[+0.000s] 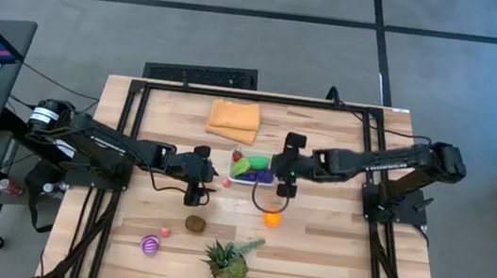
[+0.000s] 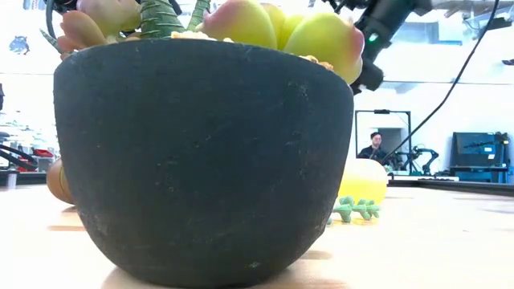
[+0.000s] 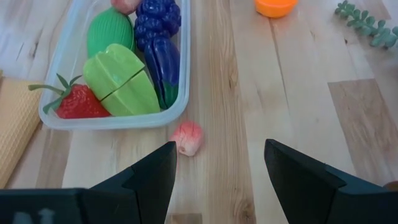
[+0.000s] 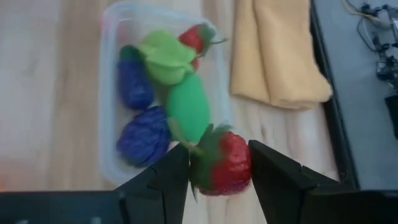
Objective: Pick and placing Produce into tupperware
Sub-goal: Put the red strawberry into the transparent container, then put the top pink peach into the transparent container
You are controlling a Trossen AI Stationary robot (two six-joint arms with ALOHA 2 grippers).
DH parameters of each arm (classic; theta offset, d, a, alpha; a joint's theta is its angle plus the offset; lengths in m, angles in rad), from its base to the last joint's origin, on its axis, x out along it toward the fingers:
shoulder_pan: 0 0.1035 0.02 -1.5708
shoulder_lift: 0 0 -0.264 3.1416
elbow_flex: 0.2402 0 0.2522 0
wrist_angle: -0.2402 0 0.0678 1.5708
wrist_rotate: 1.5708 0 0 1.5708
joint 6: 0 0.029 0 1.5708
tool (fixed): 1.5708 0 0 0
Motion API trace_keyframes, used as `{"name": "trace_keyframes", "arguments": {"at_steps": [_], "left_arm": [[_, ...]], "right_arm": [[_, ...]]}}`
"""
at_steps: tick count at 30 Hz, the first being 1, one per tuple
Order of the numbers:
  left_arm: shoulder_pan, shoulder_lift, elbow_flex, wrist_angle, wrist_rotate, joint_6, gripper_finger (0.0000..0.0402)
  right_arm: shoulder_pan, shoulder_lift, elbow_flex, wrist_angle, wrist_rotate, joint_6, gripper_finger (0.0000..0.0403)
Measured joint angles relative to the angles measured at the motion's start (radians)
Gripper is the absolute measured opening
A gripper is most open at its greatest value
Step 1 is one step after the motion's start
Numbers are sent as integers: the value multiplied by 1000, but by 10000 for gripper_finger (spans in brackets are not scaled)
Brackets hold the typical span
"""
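arms: dark, jointed | white lettering on right forearm | black cables | left claw [image 3: 217,180] fingers: dark, angular

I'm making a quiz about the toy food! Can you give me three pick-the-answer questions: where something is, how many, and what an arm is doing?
1. Where is the folded orange cloth?
A) inside the clear plastic rectangular tub
B) on the wooden table beside that tub
C) on the floor

2. How many purple toy pieces lie in the tub?
A) none
B) two
C) five

3. What is the right end effector doing?
A) gripping a red toy strawberry
B) gripping the cloth
C) hanging empty

Answers:
1 B: the high view shows the cloth next to the tub.
2 B: a purple grape bunch and a purple eggplant.
3 A: the strawberry sits between its fingers.
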Motion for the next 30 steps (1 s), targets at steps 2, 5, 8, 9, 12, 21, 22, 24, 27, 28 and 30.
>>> {"name": "trace_keyframes", "arguments": {"at_steps": [2, 5, 8, 9, 12, 21, 22, 24, 27, 28, 30], "left_arm": [[0, 0, 0, -4, 0, 0, 236], [0, 0, 0, -4, 0, 2, 236], [0, 0, 0, -4, 0, 9, 236], [0, 0, 0, -4, 0, 9, 236], [0, 0, 0, -4, 0, 9, 236], [0, 0, 0, -4, 0, 17, 236], [0, 0, 0, -4, 0, 17, 236], [0, 0, 0, -4, 0, 17, 236], [0, 0, 0, -4, -2, 18, 236], [0, 0, 0, -5, -8, 19, 236], [-6, 0, 0, -16, -23, 19, 236]], "right_arm": [[-31, 0, 0, 20, -23, -16, 156], [-76, 0, -3, 76, -73, -36, 146], [-116, 1, -14, 117, -133, -44, 134], [-127, 2, -18, 128, -146, -44, 131], [-149, 3, -27, 127, -164, -43, 122], [-141, 3, -29, 131, -171, -43, 119], [-141, 3, -29, 131, -171, -43, 119], [-142, 3, -29, 131, -170, -42, 119], [-142, 3, -29, 129, -176, -40, 119], [-140, 3, -29, 125, -179, -33, 119], [-133, 3, -29, 111, -181, -16, 119]]}}
